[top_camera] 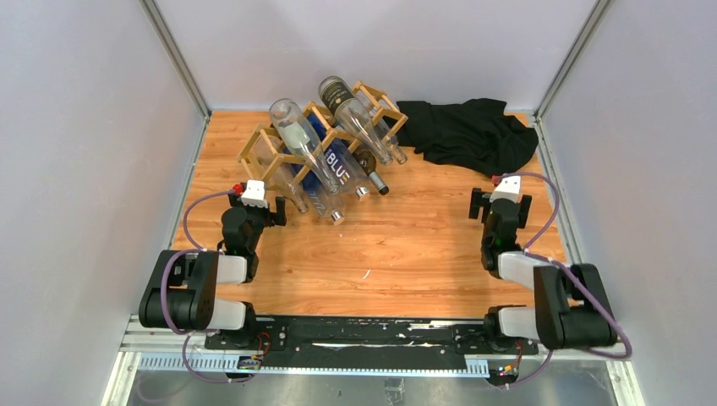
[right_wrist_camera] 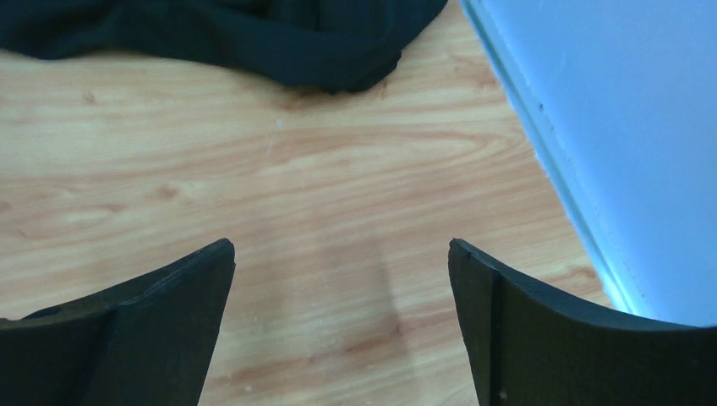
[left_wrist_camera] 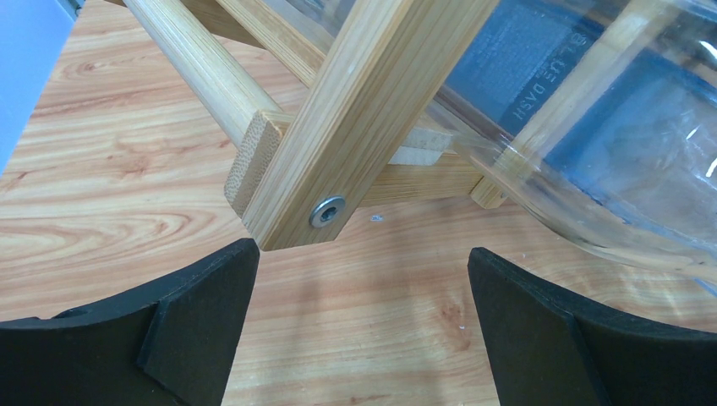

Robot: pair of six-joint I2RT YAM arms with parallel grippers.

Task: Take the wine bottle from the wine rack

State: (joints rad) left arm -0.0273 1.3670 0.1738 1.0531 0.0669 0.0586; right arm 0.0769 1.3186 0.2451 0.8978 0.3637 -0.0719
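One wine rack [top_camera: 258,152] held at least five wine bottles [top_camera: 292,127].
Left gripper [left_wrist_camera: 363,254] gaped empty at the rack's foot; right gripper [right_wrist_camera: 341,249] gaped empty well right of it, near one black cloth [top_camera: 469,131].

Lab cell: white panels [top_camera: 76,127] enclose wooden tabletop [top_camera: 406,254].

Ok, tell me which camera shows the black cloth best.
The top external view: the whole black cloth lies crumpled at far right, beside the wine rack. The right wrist view catches only its near edge; the left wrist view shows none of it.
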